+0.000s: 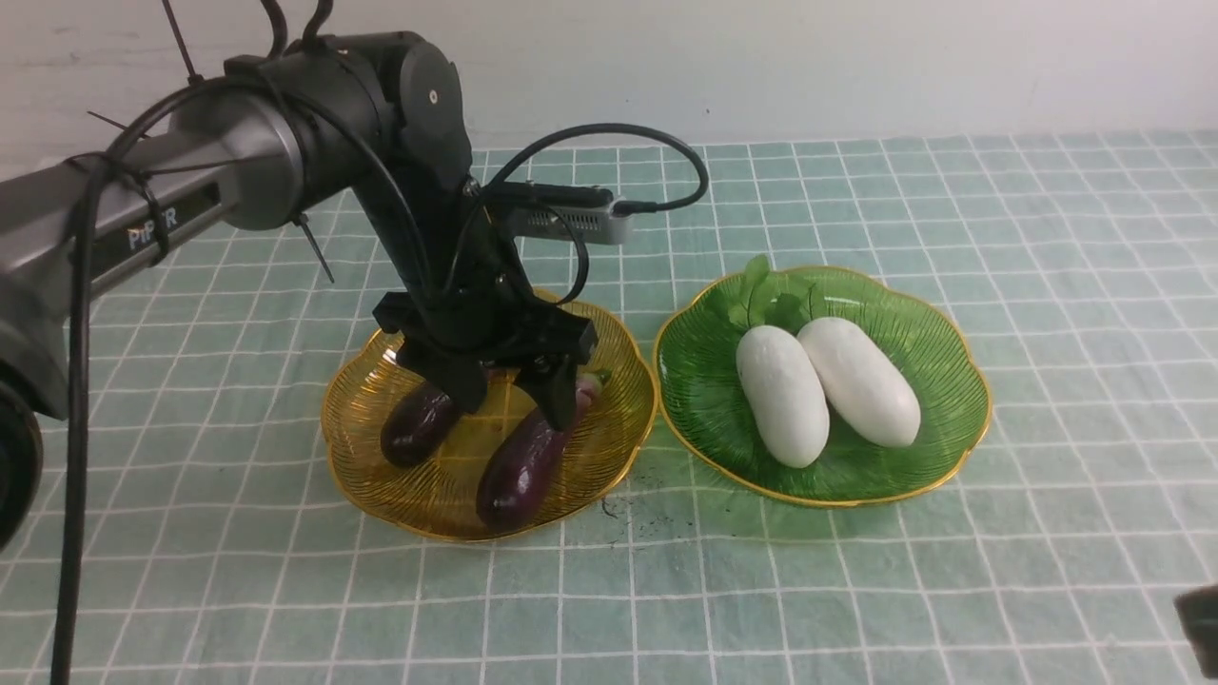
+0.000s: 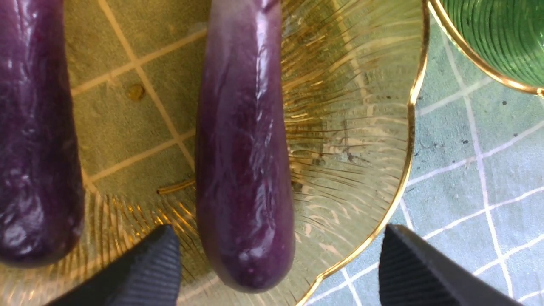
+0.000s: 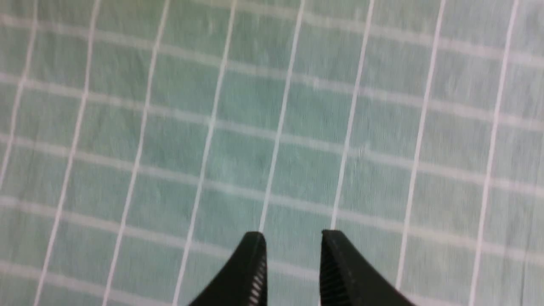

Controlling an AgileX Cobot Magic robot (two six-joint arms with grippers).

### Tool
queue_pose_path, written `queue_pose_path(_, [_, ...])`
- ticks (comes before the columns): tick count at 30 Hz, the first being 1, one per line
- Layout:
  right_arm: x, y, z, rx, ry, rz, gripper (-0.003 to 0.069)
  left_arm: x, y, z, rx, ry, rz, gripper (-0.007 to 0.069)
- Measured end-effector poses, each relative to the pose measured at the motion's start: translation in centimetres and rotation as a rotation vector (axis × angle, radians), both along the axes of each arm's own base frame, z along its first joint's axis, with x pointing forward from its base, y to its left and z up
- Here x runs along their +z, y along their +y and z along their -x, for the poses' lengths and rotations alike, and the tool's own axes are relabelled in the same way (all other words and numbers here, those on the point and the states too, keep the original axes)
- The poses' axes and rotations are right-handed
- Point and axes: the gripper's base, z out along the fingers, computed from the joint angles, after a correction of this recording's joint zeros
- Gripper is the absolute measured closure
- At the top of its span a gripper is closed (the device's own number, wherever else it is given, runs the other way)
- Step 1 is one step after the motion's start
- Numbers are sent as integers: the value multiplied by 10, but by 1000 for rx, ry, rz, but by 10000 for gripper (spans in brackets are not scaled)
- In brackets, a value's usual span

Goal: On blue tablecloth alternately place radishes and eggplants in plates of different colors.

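Your left tool [image 1: 509,395] stands wide open low over the amber plate [image 1: 438,495]. Its jaws straddle one eggplant [image 1: 528,466] without pinching it, as the left wrist view shows, so it grips nothing. The other eggplant [image 1: 419,423] lies just beside it in the same plate. Both radishes [image 1: 782,395] [image 1: 861,381] lie side by side, touching, in the green plate [image 1: 913,333], with their leaves toward the far rim. Your right tool [image 3: 293,238] hangs over bare blue tablecloth [image 1: 952,590], well apart from the plates. Its jaws are only a little apart, with nothing between them. No vegetable lies loose on the cloth-covered counter in any view. You can judge the sorting as good as done, with each kind in its own colour. What looks left is to lift the left tool clear without nudging the eggplants.
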Motion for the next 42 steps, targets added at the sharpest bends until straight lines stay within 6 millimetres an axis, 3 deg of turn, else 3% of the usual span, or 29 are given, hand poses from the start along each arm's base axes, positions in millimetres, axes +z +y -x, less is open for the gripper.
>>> queue_pose_path(4, [1, 1, -13, -8, -199, -28, 644, 0, 0, 0, 0, 0, 0, 62])
queue_pose_path(11, [20, 3, -29, -9, -469, -51, 673, 0, 0, 0, 0, 0, 0, 62])
queue_pose_path(42, [20, 3, -30, -8, -476, -49, 673, 0, 3, -1, -19, -13, -30, 62])
